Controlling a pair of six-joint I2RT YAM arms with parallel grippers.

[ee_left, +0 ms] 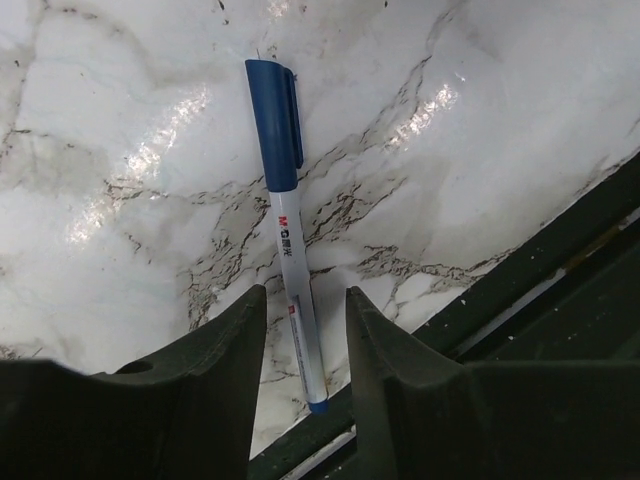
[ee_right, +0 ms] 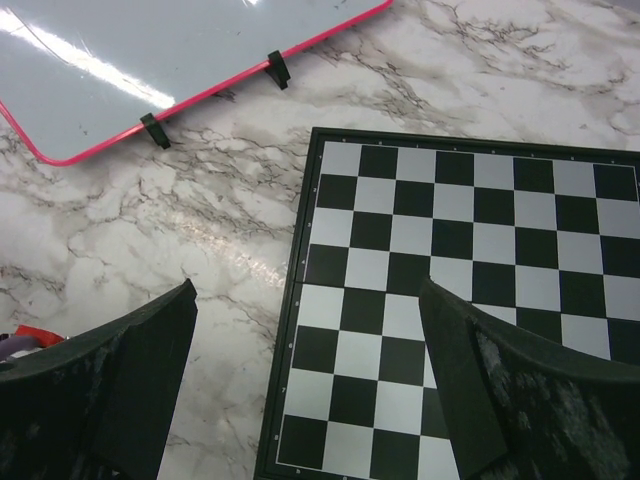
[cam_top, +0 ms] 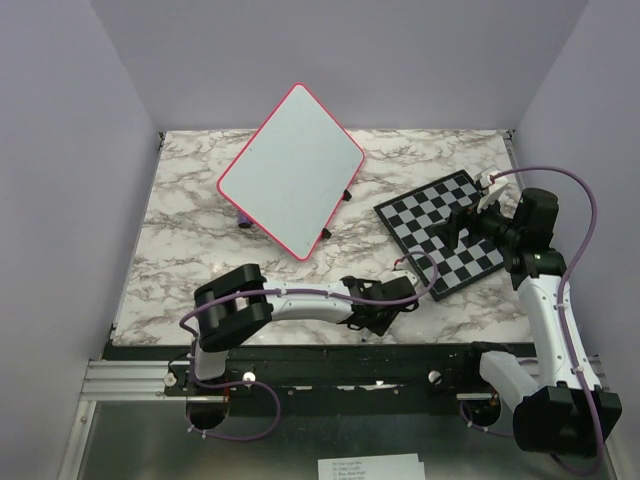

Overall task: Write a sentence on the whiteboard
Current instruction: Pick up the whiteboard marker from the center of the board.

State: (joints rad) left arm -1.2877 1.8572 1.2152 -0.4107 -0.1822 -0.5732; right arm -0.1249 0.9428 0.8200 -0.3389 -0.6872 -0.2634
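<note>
1. Left arm (cam_top: 300,298): stretched low and to the right from the base, along the near edge of the tabletop (cam_top: 180,230).
2. Left end effector (cam_top: 378,315): pointed down, close over the tabletop. Fingers (ee_left: 225,380) partly spread, with a narrow gap showing between the jaws.
3. Right arm (cam_top: 550,310): raised from the base, bent at the elbow, wrist turned to the left.
4. Right end effector (cam_top: 462,220): held above the tabletop, tilted downward. Fingers (ee_right: 140,380) spread wide, well apart from each other.
</note>
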